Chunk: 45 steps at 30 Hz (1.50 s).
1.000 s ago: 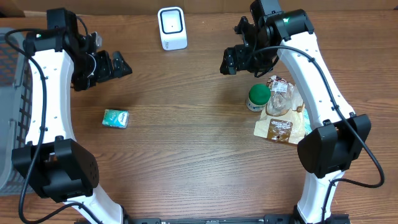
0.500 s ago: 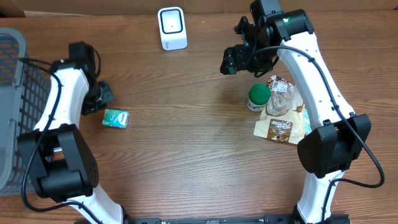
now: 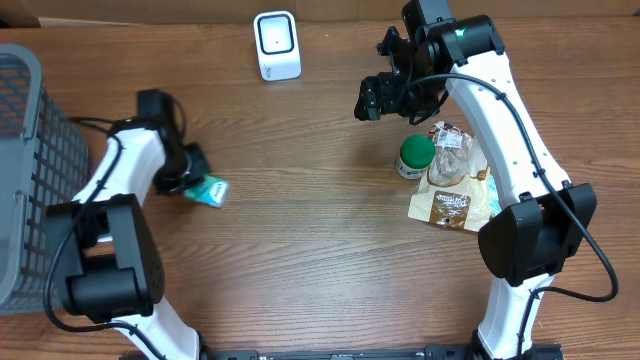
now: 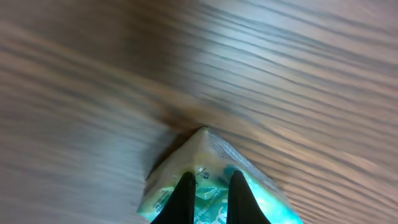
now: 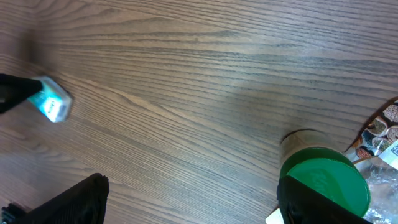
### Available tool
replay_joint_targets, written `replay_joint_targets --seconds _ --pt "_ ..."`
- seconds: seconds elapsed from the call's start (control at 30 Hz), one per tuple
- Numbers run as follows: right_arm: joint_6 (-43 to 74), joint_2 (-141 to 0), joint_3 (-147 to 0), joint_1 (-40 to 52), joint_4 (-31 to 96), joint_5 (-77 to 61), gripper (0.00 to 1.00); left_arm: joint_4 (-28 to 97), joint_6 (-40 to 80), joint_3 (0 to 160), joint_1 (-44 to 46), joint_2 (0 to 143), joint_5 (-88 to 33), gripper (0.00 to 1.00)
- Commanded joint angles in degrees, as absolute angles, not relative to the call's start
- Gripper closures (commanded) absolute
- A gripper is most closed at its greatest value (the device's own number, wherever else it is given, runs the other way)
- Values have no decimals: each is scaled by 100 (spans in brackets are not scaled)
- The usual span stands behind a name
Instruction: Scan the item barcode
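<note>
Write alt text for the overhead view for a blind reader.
The left gripper, jaws shut, pinches a teal packet on a wooden table. A white scanner stands at the far edge; the right gripper hangs open near a green-lidded jar.

Your overhead looks straight down; left wrist sits right up against the teal packet (image 4: 205, 152), right wrist catches that same packet from well off.

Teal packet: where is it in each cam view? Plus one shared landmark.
Overhead: teal packet left of centre, at the left gripper.
Left wrist: packet bottom centre, pinched.
Right wrist: packet upper left.
Landmark: the left gripper's dark tips on it, in all three.
</note>
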<state>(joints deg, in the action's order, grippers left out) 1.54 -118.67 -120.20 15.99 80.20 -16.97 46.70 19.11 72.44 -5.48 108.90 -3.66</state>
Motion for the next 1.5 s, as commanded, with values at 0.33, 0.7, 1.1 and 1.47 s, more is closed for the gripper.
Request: replay_joint_targets --seconds 0.33,0.7,1.1,1.47 --pt "191 -11874 -11990 1575 8176 -1653 15 3767 2130 7277 1487 10868 -631 96" --pt "226 -11874 -11336 1944 7762 -1957 15 5782 1837 9725 384 10864 -489 96" --pt "2265 -11874 -9590 3131 5312 -2773 30 6506 1732 10064 -650 10910 -80 70" --pt "4440 -11876 -9262 4324 4648 -1000 29 6429 1732 9909 -663 10912 64 0"
